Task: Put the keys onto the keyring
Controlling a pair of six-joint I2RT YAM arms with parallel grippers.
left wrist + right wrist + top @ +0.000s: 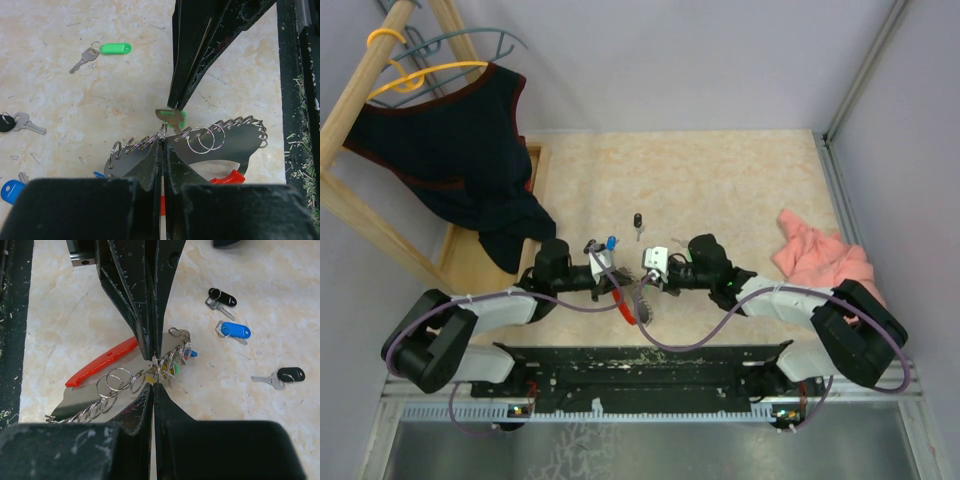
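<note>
Pinching the keyring by its grey strip, my left gripper is clamped tight among the small split rings. The loop sits between both arms, close to their gripper tips. My right gripper is closed on a green-headed key, touching the strip's top edge. I judge the keyring light and a little springy, and its red band smooth, so the flat strip is the surer hold. The keys look thin and slippery, so gripping the plastic head leaves the hole free. A blue key and a black key lie apart on the table.
</note>
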